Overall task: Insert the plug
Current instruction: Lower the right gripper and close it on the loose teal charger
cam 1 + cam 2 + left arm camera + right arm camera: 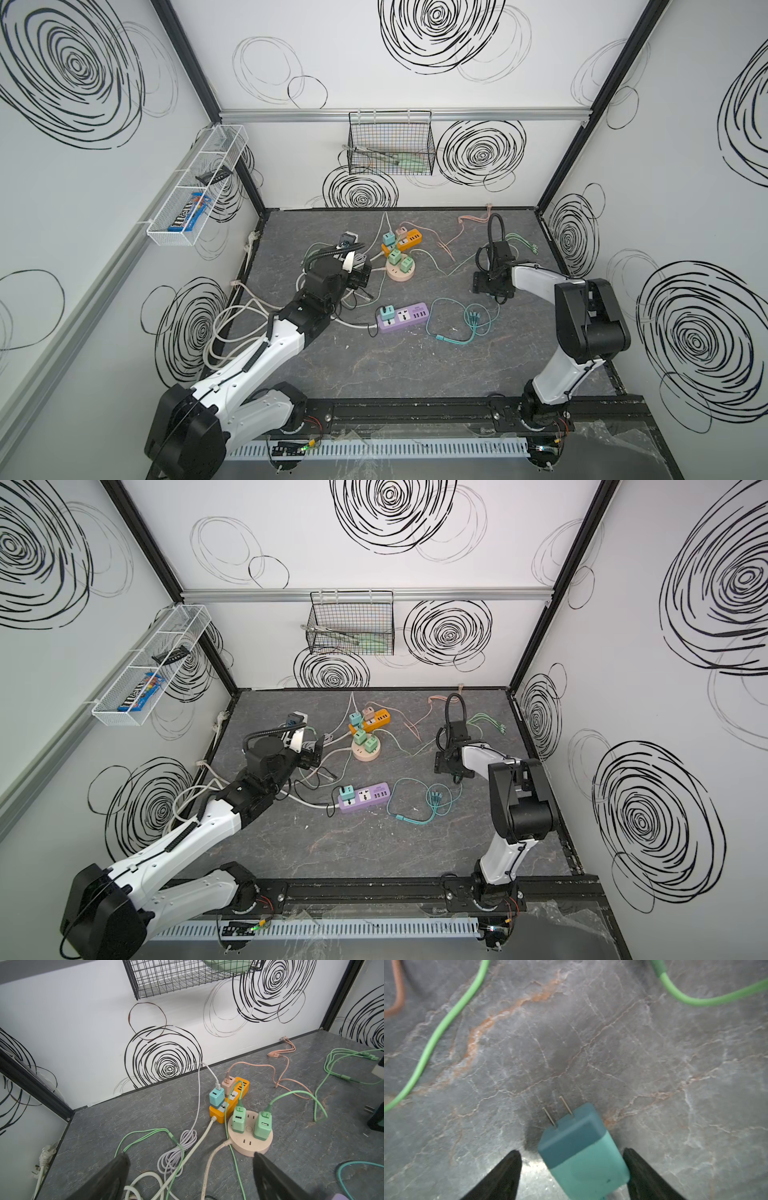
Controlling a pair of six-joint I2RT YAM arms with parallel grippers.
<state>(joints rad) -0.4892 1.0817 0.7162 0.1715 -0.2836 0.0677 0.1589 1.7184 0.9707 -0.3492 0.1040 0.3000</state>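
The teal plug [583, 1155] is lying on the counter [591, 1043] between the right gripper's [571, 1150] spread jaws, one touching it, the other standing apart. The left gripper [190, 1154] is hovering wide and empty over tangled cables [178, 1147].

Both top views: bright, even, diffuse light. The white walls [353, 62] are close to washed out. Shadows on the surface [395, 374] are soft and lie close under the arms at 8 and 4 o'clock. Frame posts [187, 62] at 11 and 1 o'clock splay with wide-angle distortion.

Left wrist view: sharp and bright, but the left pincer [190, 1153] fingers [108, 1178] are out of focus.

Right wrist view: soft throughout. The green cable [436, 1036] is blurred. Glare lies between the right pincer [571, 1150] fingers, and a dark shadow lies beside the plug [581, 1153].
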